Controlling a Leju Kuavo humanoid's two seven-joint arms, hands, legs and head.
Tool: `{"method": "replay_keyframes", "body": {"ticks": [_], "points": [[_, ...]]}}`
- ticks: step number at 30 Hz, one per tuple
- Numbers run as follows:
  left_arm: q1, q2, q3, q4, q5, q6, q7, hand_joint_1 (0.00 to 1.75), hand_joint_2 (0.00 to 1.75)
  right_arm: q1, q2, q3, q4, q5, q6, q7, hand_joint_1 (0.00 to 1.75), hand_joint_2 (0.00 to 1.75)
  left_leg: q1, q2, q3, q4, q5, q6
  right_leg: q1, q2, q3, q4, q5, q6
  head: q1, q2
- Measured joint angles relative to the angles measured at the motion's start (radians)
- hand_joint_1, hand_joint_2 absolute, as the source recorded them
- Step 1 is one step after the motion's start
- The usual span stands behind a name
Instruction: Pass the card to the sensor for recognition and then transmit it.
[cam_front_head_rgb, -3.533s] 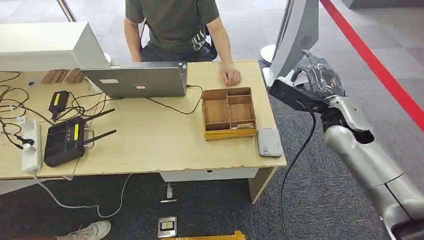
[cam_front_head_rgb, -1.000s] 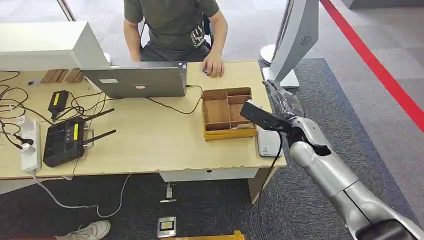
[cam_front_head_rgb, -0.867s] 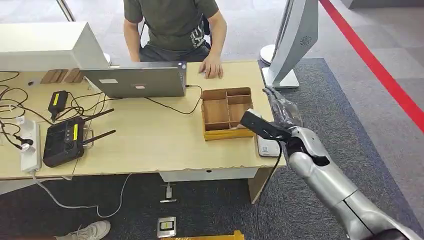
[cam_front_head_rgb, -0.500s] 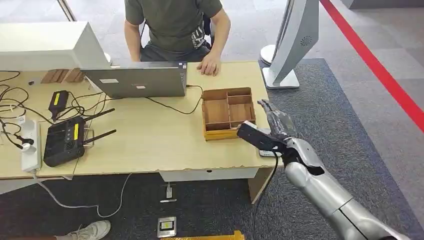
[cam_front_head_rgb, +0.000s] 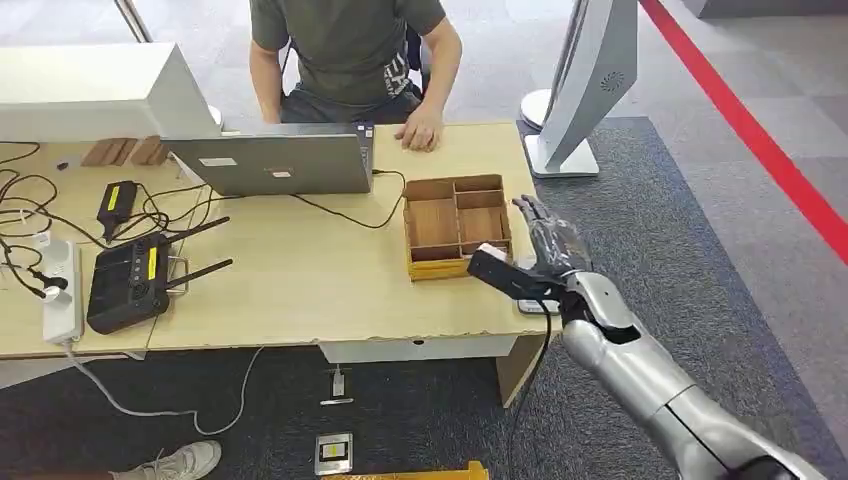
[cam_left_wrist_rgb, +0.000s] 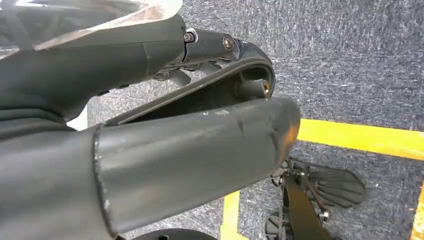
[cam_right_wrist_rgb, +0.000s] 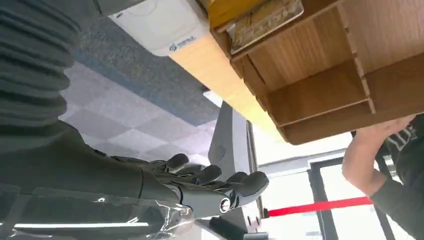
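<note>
The right arm has come down from beside the white stand at the far right. The right robot hand now hovers low over the near right corner of the surface, just right of the wooden tray. It is right above the white sensor, which the arm mostly covers in the head view. In the last half second it has crept only a little nearer, so the approach looks almost finished. I judge this to be the reach for the card, with the reading and the handover yet to come.

The fingers lie stretched out and close side by side under a clear plastic cover. No card is pinched beneath them, but I cannot place the card. The left robot hand hangs over the carpet and a yellow floor line; I cannot tell how its fingers are set.

A person sits at the far side, whose hand has slid left and now rests by the laptop. Left of that lie a black router, tangled cables and a power strip. The floor is grey carpet, with a red line running along the right.
</note>
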Motion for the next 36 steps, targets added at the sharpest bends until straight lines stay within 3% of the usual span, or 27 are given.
{"method": "replay_keyframes", "body": {"ticks": [18, 36], "points": [[0.0, 0.0, 0.0, 0.0, 0.008, 0.0, 0.006, 0.0, 0.0, -0.057, 0.071, 0.034, 0.19, 0.038, -0.05, -0.077, 0.0, 1.75, 0.0, 0.0, 0.0, 0.0, 0.0, 0.0, 0.0, 0.0, 0.0, 0.0, 0.0, 0.0, 0.0, 0.0], [0.0, 0.0, 0.0, 0.0, 0.014, 0.005, 0.011, 0.0, 0.0, -0.076, 0.124, 0.071, 0.321, 0.045, -0.109, -0.085, 0.0, 1.75, 0.0, 0.0, 0.0, 0.0, 0.0, 0.0, 0.0, 0.0, 0.0, 0.0, 0.0, 0.0, 0.0, 0.0]]}}
